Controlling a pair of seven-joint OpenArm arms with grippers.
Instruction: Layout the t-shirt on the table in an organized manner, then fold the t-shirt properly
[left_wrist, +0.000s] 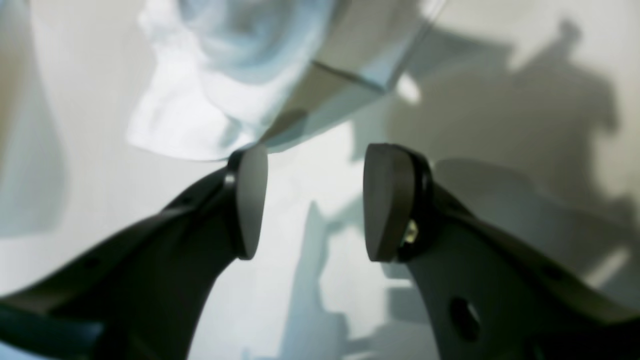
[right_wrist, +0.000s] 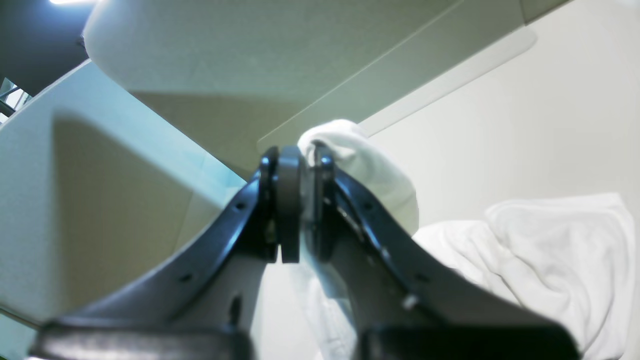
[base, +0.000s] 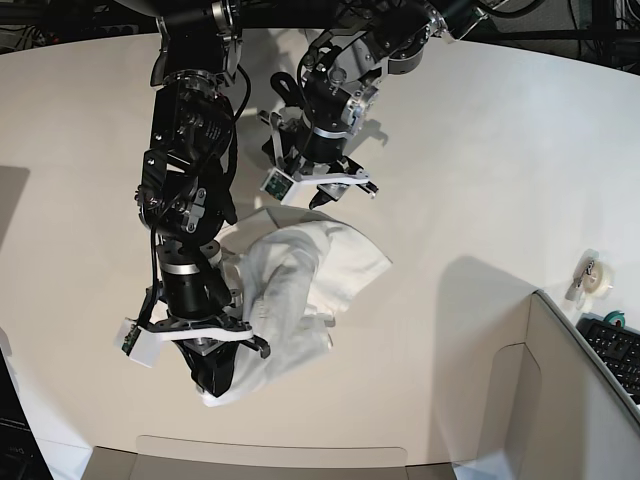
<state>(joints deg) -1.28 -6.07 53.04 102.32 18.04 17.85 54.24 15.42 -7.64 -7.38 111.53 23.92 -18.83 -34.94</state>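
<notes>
I see the t-shirt (base: 300, 275) bunched on the table (base: 480, 180). My right gripper (right_wrist: 298, 210) pinches its six o'clock corner; my left gripper (left_wrist: 314, 200), fingers spread, hovers empty at twelve o'clock.

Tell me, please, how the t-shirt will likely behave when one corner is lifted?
Probably floppy: the t-shirt lies crumpled on the table. It would likely drape from the right gripper, already pinching a fold. Seemingly light, it may drag rather than slide flat.

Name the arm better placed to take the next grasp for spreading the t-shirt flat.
Left, probably. The left gripper is open and empty, poised just over the t-shirt's far edge. The right gripper is shut on a near corner, so it's occupied.
</notes>
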